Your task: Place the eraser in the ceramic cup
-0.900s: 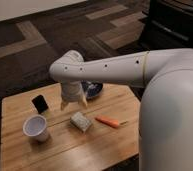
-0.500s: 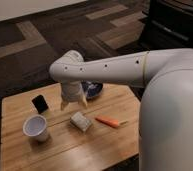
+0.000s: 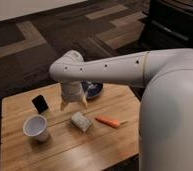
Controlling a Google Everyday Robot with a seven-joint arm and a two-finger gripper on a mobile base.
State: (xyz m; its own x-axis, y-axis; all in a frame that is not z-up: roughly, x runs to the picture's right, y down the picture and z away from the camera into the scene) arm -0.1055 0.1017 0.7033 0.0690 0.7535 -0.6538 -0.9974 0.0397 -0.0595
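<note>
The fingers of the gripper stand wide apart and point down at the table, with nothing between them. In the single camera view, the gripper hangs above the wooden tabletop at the end of a white arm that reaches in from the right side of the picture. The eraser, a small black block, rests on the table to the left of the gripper, near it but apart from the closer finger. The ceramic cup stands upright on the table in front of the eraser, toward the near left corner, with its round rim facing up; the eraser lies outside the cup and does not touch it. A white-grey speckled block lies on the table just below the gripper in the picture, clear of both fingers. An orange pen-like stick lies flat to the right of the speckled block. A dark blue bowl sits behind the gripper, partly hidden by the wrist. The floor beyond the table is dark carpet with lighter strips.
</note>
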